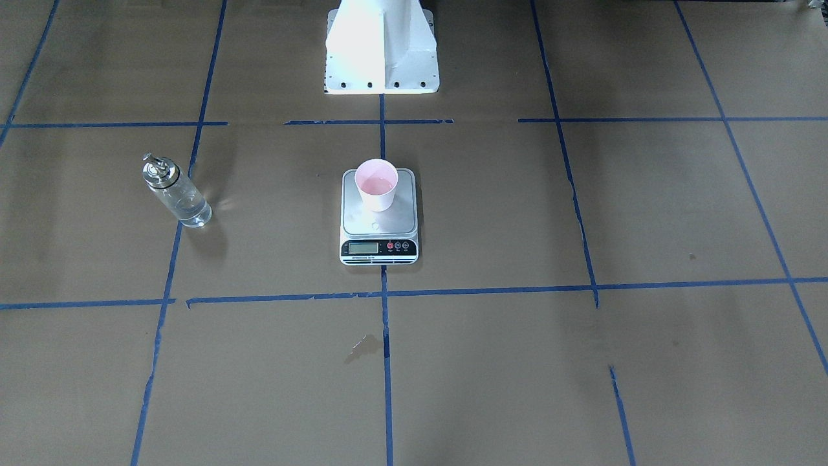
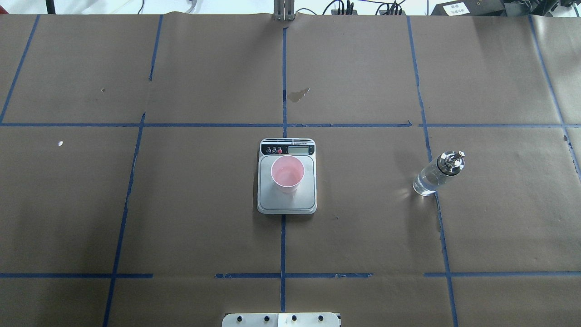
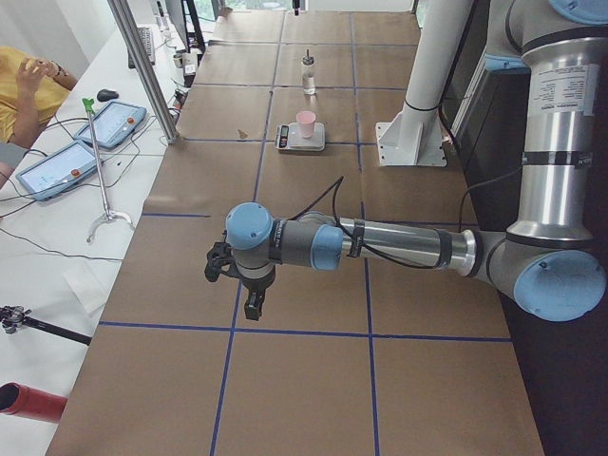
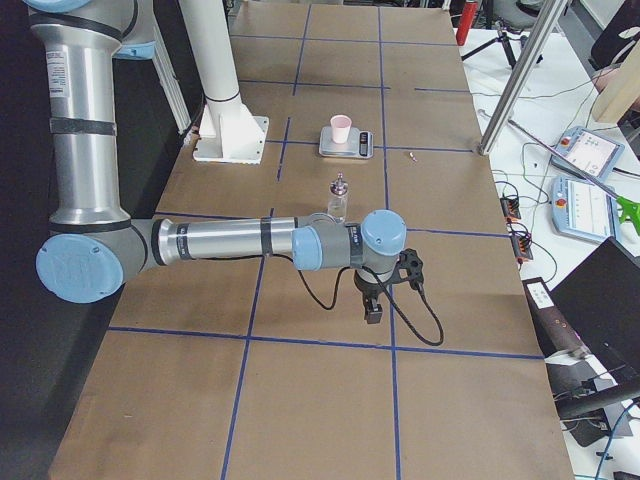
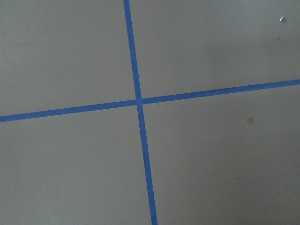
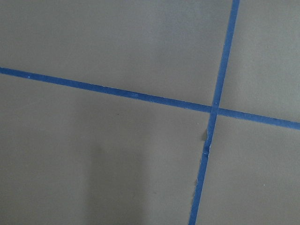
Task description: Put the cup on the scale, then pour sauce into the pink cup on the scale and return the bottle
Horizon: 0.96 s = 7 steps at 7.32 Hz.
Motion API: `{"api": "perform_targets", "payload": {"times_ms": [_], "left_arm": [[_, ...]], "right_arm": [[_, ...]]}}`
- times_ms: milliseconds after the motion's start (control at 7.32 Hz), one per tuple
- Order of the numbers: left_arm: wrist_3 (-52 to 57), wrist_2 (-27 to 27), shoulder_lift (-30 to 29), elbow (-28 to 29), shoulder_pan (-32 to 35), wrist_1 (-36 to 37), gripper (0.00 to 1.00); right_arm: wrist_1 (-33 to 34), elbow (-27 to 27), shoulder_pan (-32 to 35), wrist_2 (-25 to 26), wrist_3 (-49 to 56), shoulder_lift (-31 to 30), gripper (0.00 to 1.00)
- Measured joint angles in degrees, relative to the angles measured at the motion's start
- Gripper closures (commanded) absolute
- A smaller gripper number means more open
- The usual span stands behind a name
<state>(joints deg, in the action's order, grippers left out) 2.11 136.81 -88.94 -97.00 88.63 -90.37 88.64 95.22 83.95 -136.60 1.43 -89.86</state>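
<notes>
Left gripper (image 3: 253, 306) is hanging well above the table (image 2: 204, 204), fingers pointing down, nothing between them. It is showing only in a side view, so I cannot tell how wide it is. Right gripper (image 4: 373, 311) is doing the same at the other end, also empty, width also not readable. Both wrist cameras are showing only brown paper and crossing blue tape lines (image 5: 137, 100).

Both are sitting well apart from the scale (image 2: 287, 203), which is lying flat at the table's middle: white body, silver-grey square top, small display (image 2: 301, 150), red and dark buttons (image 2: 273, 150) along the edge away from the robot.

Cup (image 2: 287, 174) is standing upright on the scale's top: pale pink, tapered, pink inside, narrower than the top. Something is shining faintly at its bottom; I cannot tell if it is liquid.

Bottle (image 2: 429, 180) is standing upright on the robot's right, well apart from the scale, base touching a tape line. It is clear glass with a shiny metal cap (image 2: 449, 161), black collar and clear liquid (image 1: 192, 211) inside.

Count: two grippers, one scale, one cup, one bottle.
</notes>
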Motion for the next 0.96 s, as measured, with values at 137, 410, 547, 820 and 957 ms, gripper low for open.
{"api": "perform_targets", "payload": {"times_ms": [137,410,547,820,957], "left_arm": [[0.0,0.1,0.0,-0.1,0.0,0.2,0.0],[0.1,0.3,-0.4,-0.4,0.0,3.8,0.0],[0.1,0.1,-0.5,-0.4,0.0,4.9,0.0],[0.2,-1.5,-0.6,-0.5,-0.1,5.5,0.0],[0.2,-2.3,-0.7,-0.5,-0.1,5.5,0.0]], "right_arm": [[0.0,0.0,-0.5,0.1,0.0,0.1,0.0],[0.0,0.0,-0.8,0.3,0.1,0.2,0.0],[-0.1,0.1,-0.9,0.5,0.2,0.3,0.0],[-0.5,0.1,-0.9,1.9,0.2,0.3,0.0],[-0.6,0.2,-0.9,2.3,0.1,0.4,0.0]]}}
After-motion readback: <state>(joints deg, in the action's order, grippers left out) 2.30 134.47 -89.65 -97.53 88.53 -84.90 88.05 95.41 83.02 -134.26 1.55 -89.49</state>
